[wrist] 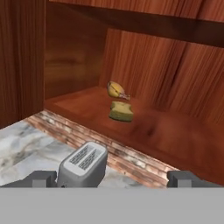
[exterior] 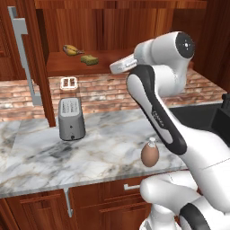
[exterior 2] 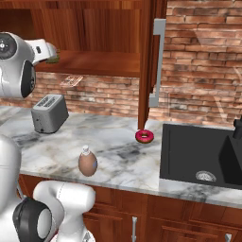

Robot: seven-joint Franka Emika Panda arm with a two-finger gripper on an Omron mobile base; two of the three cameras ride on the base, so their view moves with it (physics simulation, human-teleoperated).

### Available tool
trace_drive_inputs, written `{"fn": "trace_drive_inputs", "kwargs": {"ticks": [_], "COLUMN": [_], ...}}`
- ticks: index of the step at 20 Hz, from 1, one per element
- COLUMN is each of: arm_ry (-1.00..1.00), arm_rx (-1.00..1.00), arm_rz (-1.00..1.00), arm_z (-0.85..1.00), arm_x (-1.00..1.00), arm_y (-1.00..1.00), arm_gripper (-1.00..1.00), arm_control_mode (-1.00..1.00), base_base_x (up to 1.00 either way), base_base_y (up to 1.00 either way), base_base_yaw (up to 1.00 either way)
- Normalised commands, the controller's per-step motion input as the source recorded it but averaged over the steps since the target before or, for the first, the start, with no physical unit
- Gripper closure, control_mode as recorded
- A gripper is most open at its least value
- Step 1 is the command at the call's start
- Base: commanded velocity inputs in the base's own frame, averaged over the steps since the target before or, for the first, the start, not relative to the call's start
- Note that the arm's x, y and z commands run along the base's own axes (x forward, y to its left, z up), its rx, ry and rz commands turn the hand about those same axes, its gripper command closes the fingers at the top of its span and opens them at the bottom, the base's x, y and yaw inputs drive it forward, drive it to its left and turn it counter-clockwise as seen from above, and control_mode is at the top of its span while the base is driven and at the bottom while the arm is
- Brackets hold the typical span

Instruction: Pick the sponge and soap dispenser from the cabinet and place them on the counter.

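Note:
The sponge, a small yellow block with an olive-green face, lies on the shelf of the open cabinet next to a chicken drumstick. My gripper is open and empty, its two fingertips standing wide apart. It hovers in front of the shelf, short of the sponge and above the toaster. The soap dispenser, a tan-brown egg-like bottle with a pale pump, stands upright on the marble counter near its front edge, beside my arm.
A grey toaster stands on the counter below the shelf. The cabinet's doors hang open on both sides. A red doughnut lies by the black sink. The chicken drumstick lies behind the sponge.

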Motion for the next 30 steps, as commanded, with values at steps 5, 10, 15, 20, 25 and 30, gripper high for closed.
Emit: {"fn": "trace_drive_inputs", "kwargs": {"ticks": [5,10,15,20,25,30], "arm_ry": [0.0,0.03,0.03,0.07,0.06,0.01], "arm_rx": [-0.02,-0.05,-0.07,-0.06,-0.07,-0.03], "arm_rz": [0.0,0.0,-0.01,-0.01,0.0,0.0], "arm_z": [0.0,0.0,0.0,-0.04,-0.23,-0.21], "arm_x": [0.19,0.17,0.19,0.34,0.33,0.26], "arm_y": [0.16,0.17,0.02,0.06,0.0,0.0], "arm_gripper": [-1.0,-1.0,-1.0,-1.0,-1.0,-1.0], "arm_control_mode": [-1.0,-1.0,-1.0,-1.0,-1.0,-1.0], "base_base_x": [0.0,0.0,0.0,0.0,0.0,0.0], "base_base_y": [0.0,0.0,0.0,0.0,0.0,0.0], "base_base_yaw": [0.0,0.0,0.0,0.0,0.0,0.0]}}
